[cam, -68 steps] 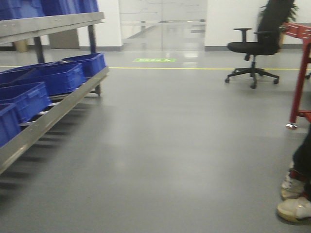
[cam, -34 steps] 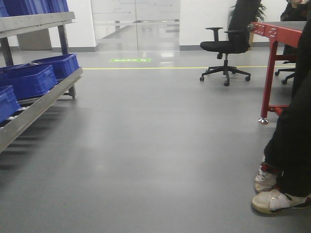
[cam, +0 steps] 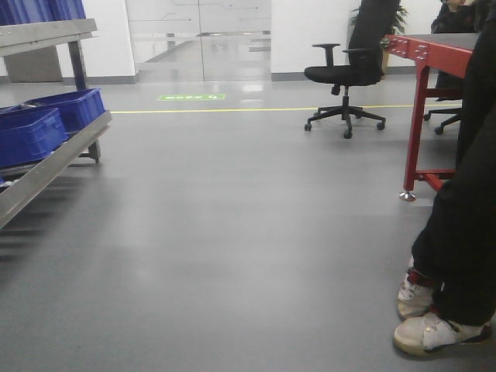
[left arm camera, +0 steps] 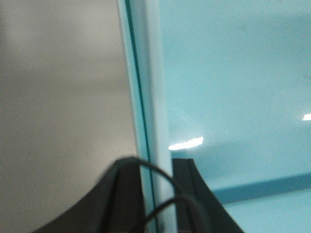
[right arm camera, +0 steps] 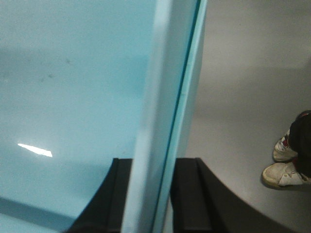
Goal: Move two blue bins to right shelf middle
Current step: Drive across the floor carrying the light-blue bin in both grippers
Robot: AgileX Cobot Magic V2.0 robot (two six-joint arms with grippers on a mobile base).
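Grip comes first: the left gripper (left arm camera: 154, 167) has its two dark fingers closed over the left wall of the pale blue bin (left arm camera: 233, 87), one outside and one inside. The right gripper (right arm camera: 154, 165) pinches the opposite wall the same way. So the bin hangs between the arms with its long axis running left to right across the robot, and neither arm is nearer than the other. A dark seam along the rim may be a second bin nested inside; I cannot tell.

The front view shows none of this, only the surroundings: a steel-railed rack (cam: 46, 167) at the far left carrying dark blue bins (cam: 31, 136), open grey floor (cam: 232, 232) ahead, a red table (cam: 434, 46) at the far right and a person's shoes (cam: 430, 333) near right. No shelf shows on the right side, so I judge the base has yet to turn toward it. The right wrist view adds that those shoes lie near the bin's right wall, which is the clearance to mind
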